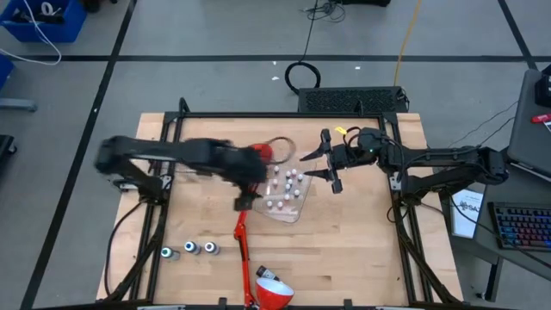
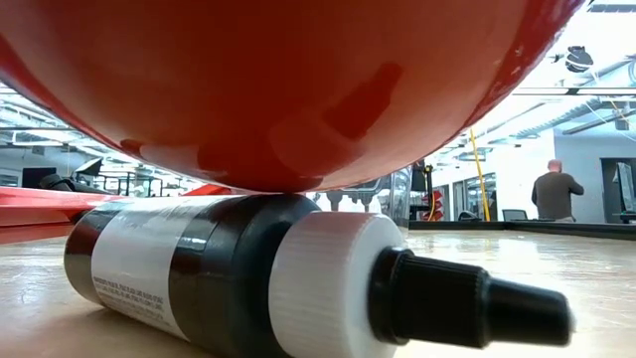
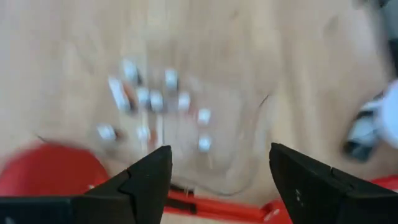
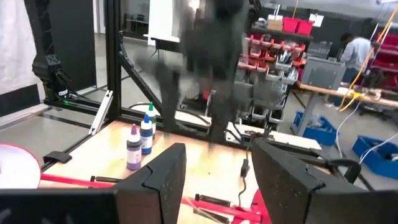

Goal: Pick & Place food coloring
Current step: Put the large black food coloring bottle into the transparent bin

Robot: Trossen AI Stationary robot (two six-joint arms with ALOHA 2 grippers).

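Bottles (image 1: 284,185): small, light, rigid, likely slick; best pinched at the body below the cap. Left gripper (image 3: 219,180) spread, empty; right gripper (image 4: 216,171) parted, empty.

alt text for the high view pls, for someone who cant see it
Overhead view of a wooden table where the left gripper, jaws apart, hovers beside a clear tub holding small white-topped food coloring bottles. The right gripper waits by the tub's other side; three more bottles and a red lamp sit near the front edge.
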